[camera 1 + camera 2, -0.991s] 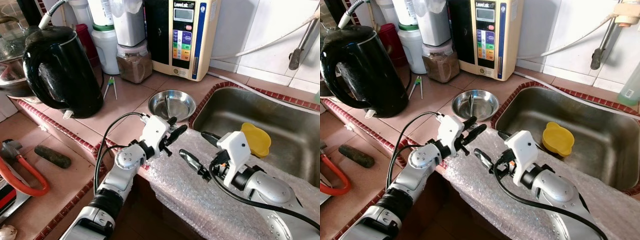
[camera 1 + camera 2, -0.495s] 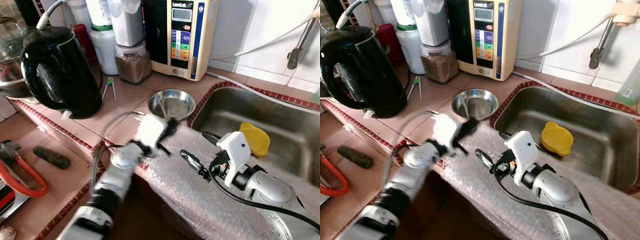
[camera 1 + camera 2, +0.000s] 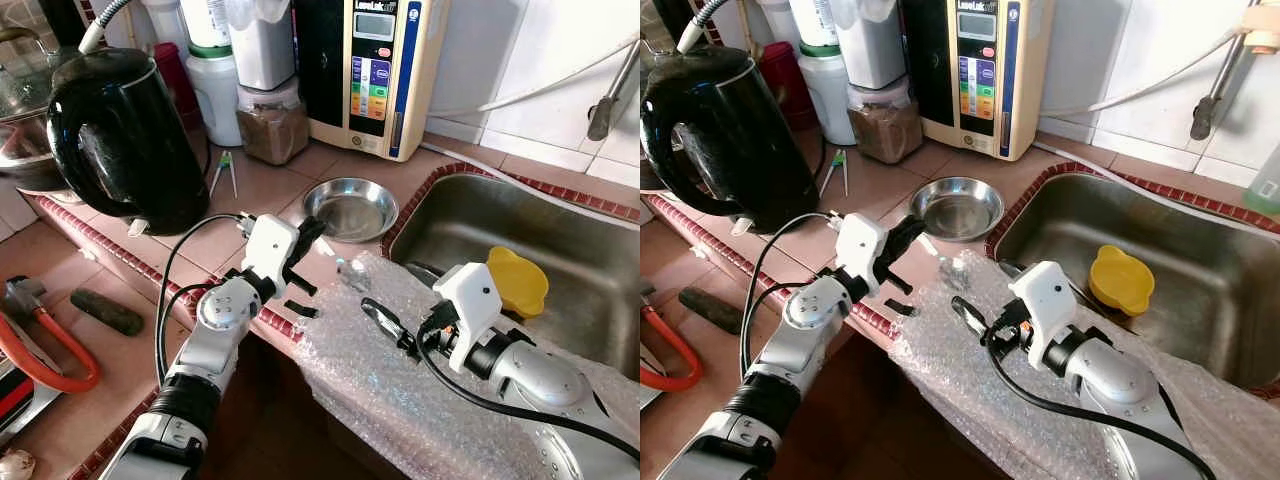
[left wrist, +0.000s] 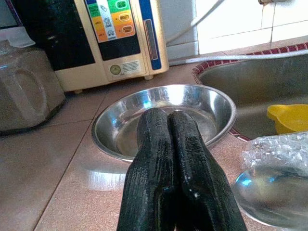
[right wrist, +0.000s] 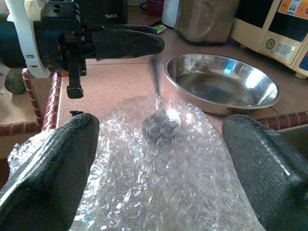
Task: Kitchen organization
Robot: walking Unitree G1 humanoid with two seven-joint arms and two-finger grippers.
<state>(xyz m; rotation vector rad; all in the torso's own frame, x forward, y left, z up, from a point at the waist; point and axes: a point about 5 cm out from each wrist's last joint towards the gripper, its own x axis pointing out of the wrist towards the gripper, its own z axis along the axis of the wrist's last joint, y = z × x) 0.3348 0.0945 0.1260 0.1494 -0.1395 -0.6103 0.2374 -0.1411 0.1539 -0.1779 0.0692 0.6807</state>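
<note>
Left wrist view: left claw [image 4: 171, 130] is squeezed together, holding a spoon by its handle, aimed at steel bowl [image 4: 163, 118] mid-frame, prob. to nudge it. Right claw [image 5: 159, 159] is wide apart over bubble wrap [image 5: 159, 159], lower frame.

Glossy steel bowl [image 3: 350, 208], crinkly clear bubble wrap [image 3: 400, 370], shiny black kettle [image 3: 125, 145]

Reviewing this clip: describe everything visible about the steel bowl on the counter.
The steel bowl is a shallow, round dish of shiny, mirror-like metal with a rolled rim, and it looks empty. It sits upright on the reddish tiled counter, just left of the sink and in front of the cream water purifier. Nothing grips it. The left end effector, fingers pressed together, points at it from nearby. The bubble wrap lies close in front of it.
</note>
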